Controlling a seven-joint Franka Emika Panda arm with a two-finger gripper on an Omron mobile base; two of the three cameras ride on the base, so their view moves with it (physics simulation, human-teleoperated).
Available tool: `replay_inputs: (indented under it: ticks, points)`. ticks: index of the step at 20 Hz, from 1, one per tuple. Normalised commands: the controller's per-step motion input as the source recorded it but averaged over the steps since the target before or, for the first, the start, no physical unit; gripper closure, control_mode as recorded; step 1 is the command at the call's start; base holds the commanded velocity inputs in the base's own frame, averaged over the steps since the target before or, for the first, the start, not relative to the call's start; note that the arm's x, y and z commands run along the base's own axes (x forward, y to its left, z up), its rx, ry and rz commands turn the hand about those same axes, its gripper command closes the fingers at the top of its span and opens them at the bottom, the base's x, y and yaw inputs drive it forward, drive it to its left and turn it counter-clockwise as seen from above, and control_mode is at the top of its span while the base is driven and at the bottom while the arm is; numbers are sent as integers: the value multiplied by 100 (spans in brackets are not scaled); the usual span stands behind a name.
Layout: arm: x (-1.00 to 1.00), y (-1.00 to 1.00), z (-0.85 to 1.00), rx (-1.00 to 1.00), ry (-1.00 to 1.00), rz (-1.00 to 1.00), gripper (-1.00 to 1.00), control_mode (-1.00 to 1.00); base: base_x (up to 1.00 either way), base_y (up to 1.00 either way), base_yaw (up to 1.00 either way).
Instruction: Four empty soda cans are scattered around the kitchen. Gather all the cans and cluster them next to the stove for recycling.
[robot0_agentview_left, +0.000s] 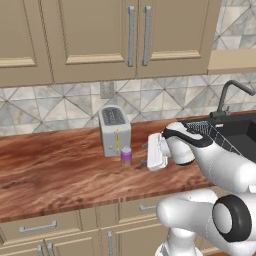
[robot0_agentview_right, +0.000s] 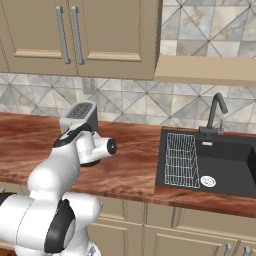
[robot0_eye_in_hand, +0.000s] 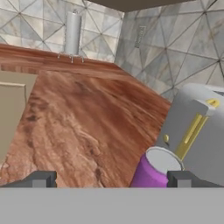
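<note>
A small pale purple can (robot0_agentview_left: 126, 156) with a silver top stands upright just beside the toaster (robot0_agentview_left: 114, 131); the claw (robot0_agentview_left: 144, 155) gapes wide, empty.

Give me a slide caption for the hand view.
Open gripper approaches the purple soda can beside the toaster on the wooden counter.

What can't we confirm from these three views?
- Purple can: its base is cut off at the bottom of the hand view, so where it meets the counter is unseen there.
- Pincer: in the right base view the arm's own wrist hides the fingertips and the can.
- Toaster: its right side runs off the hand view's edge.
- Sink: cropped at the right edge of both base views.
</note>
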Motion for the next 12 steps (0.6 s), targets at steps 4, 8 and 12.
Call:
replay_inputs:
  ticks: [4,8,12]
  points:
    - [5,0,0,5,9,0,-100,-100,0,0,0]
    - [3,0,0,6,9,0,-100,-100,0,0,0]
    - [3,1,-1,5,8,0,-100,-100,0,0,0]
